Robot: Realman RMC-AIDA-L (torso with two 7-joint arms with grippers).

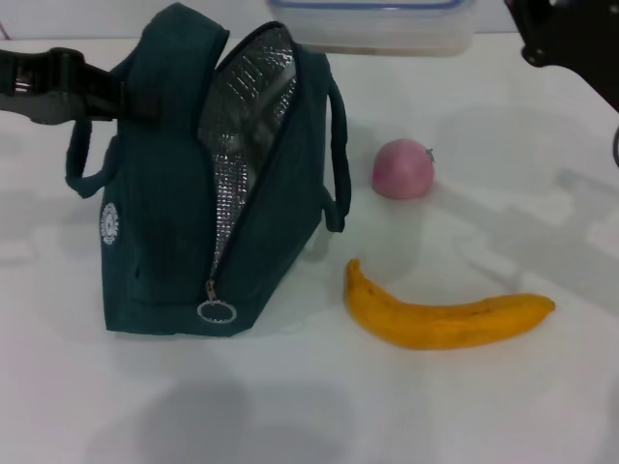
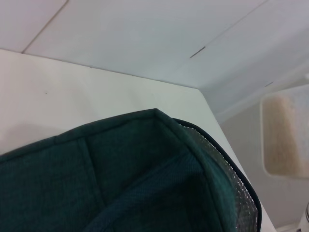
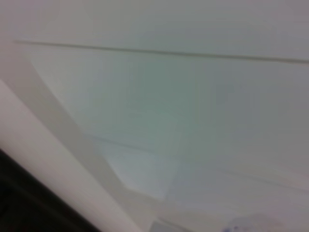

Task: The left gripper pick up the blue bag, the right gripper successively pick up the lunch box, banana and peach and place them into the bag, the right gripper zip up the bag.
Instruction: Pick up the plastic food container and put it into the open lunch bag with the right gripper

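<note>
The blue bag (image 1: 164,222) stands upright on the white table, dark teal, its zip open and the silver lining (image 1: 242,116) showing. My left gripper (image 1: 106,95) comes in from the left and is shut on the bag's upper edge. The bag's rim fills the left wrist view (image 2: 145,174). The lunch box (image 1: 377,24), clear with a blue lid, is held in the air by my right gripper. The pink peach (image 1: 403,169) lies right of the bag. The yellow banana (image 1: 445,317) lies in front of the peach. My right gripper (image 1: 556,39) is at the far right, above the table, mostly out of frame.
The zip pull ring (image 1: 217,311) hangs at the bag's lower front. Two carry handles (image 1: 337,155) hang on either side of the bag. The white table (image 1: 309,406) stretches towards me. The right wrist view shows only blurred pale surfaces.
</note>
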